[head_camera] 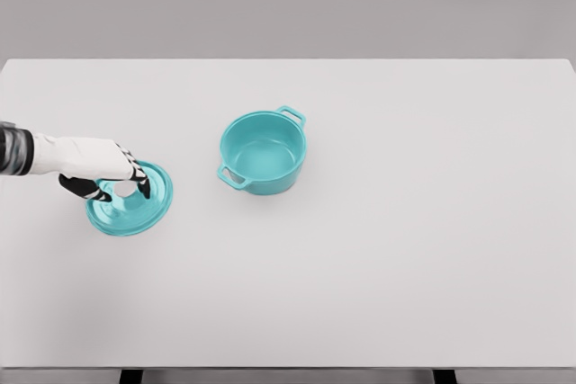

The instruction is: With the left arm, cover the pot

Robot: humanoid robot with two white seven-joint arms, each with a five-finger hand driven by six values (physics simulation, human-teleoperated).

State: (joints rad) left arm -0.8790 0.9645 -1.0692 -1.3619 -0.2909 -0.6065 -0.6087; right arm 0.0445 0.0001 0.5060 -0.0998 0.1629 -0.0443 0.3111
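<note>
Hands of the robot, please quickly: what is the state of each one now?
Left hand: over the round teal pot lid on the white table, fingers curled around its middle; a firm grasp cannot be told.
Right hand: not in view.

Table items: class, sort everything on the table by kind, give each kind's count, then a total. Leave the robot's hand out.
Pots: 1, the teal pot, open, no cover on it.
Lids: 1, the teal lid, lying left of the pot under the left hand.
Total: 2, both teal, on the white table.
</note>
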